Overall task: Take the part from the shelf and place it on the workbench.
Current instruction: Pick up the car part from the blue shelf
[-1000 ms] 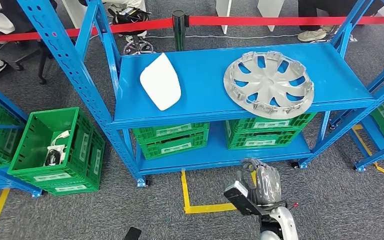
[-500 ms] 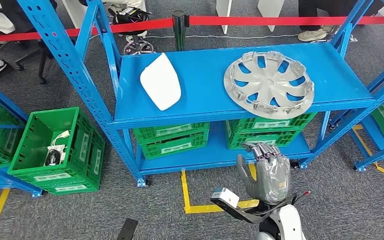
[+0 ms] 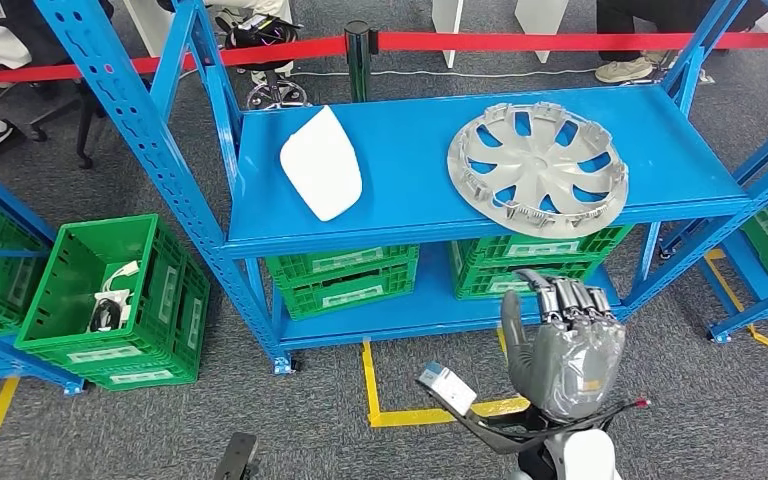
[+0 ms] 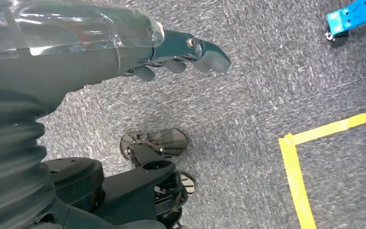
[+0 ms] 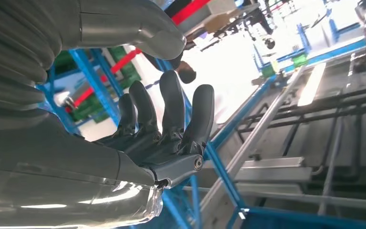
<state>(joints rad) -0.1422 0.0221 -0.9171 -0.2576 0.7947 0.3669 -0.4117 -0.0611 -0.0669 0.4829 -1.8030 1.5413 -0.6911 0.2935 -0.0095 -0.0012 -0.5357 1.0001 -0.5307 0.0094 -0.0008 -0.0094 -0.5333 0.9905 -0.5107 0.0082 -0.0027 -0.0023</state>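
Green is the crate (image 3: 110, 300) on the grey floor (image 3: 310, 420) at the far left. It has small white and dark things inside, too small to tell what they are. Next to it stands the blue shelf (image 3: 440, 215). On the top board, near the left side, lies a flat white part (image 3: 322, 163). Well apart from it, on the right side of the same board, lies a big silver wheel cover (image 3: 538, 167). It lies flat, and its front edge is close to the front rim of the board. Nothing is touching it. On the low board under them sit more green crates (image 3: 340, 278). A red rope (image 3: 560, 41) runs behind the shelf. Yellow tape (image 3: 400, 412) marks the floor in front.

Left hand (image 4: 171, 57) hangs low over the floor with nothing in it; its fingers look a bit bent, but I cannot tell how far.

Right hand (image 3: 565, 345) is held up in front of the low board, below the wheel cover and not touching it. Its fingers (image 5: 171, 107) stick up, spread apart, and hold nothing.
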